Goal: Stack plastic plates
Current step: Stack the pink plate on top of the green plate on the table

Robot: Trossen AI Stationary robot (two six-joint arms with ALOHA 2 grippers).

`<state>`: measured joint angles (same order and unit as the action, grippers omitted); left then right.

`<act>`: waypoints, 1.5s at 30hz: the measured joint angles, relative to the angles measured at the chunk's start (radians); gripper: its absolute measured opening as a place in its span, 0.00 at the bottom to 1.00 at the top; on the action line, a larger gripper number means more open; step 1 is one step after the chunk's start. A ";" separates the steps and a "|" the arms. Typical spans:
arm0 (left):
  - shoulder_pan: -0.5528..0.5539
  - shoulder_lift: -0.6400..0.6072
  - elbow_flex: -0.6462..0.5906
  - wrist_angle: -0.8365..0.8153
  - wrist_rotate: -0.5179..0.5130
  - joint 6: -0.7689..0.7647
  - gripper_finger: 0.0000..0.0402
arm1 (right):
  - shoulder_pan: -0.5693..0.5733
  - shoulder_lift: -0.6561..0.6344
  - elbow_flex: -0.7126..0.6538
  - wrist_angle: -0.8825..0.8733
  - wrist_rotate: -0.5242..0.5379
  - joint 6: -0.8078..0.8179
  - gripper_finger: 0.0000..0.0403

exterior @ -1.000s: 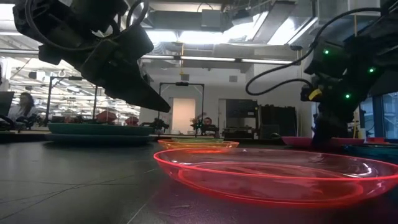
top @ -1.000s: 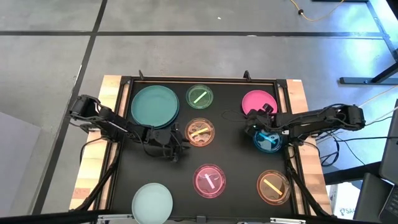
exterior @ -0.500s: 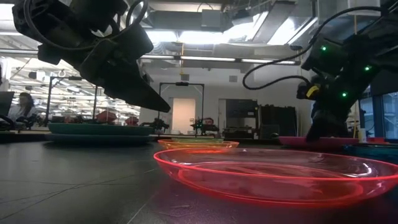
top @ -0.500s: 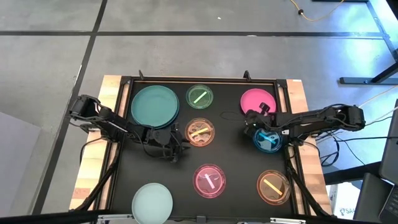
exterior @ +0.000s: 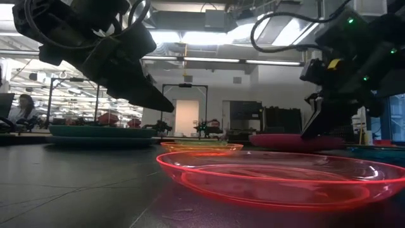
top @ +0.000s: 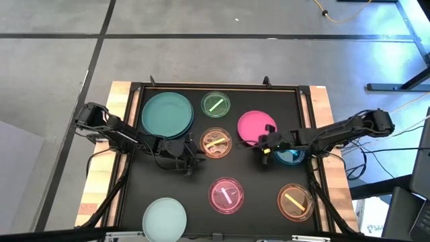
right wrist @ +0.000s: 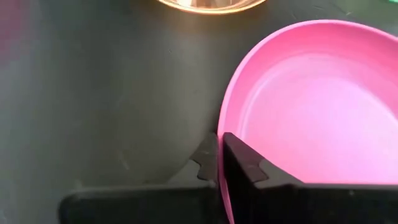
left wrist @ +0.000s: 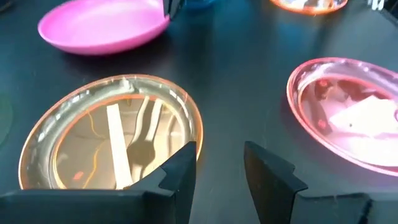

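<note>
**Pink plate in transit**

Right gripper [top: 267,142] clamped on rim of pink plate [top: 256,128], lifted just off surface [top: 255,181]. Next: set down just right of orange plate. Left gripper [left wrist: 217,163] apart, idle beside orange plate [left wrist: 112,140].

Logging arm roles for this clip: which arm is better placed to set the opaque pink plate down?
Right. The right gripper is shut on the pink plate rim; the left gripper waits open beside the orange plate.

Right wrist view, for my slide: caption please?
Right gripper pinching the rim of an opaque pink plate above the black table.
</note>
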<state>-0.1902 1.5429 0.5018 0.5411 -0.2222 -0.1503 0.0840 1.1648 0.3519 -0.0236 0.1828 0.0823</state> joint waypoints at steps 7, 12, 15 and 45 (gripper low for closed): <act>0.019 0.009 0.012 0.038 0.000 0.045 0.32 | 0.016 0.000 0.000 0.025 0.003 0.078 0.16; 0.070 0.080 0.126 -0.001 0.066 0.062 0.39 | 0.017 -0.009 0.036 0.007 -0.033 0.080 0.34; 0.100 0.156 0.257 -0.107 0.093 0.109 0.45 | 0.056 -0.032 0.050 0.010 -0.054 0.095 0.41; 0.231 0.741 1.025 -0.532 0.097 0.445 0.47 | 0.342 -0.201 0.047 -0.080 0.328 0.157 0.46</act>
<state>0.0407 2.2840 1.5266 0.0087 -0.1250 0.2944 0.4259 0.9642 0.3985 -0.1033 0.5106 0.2390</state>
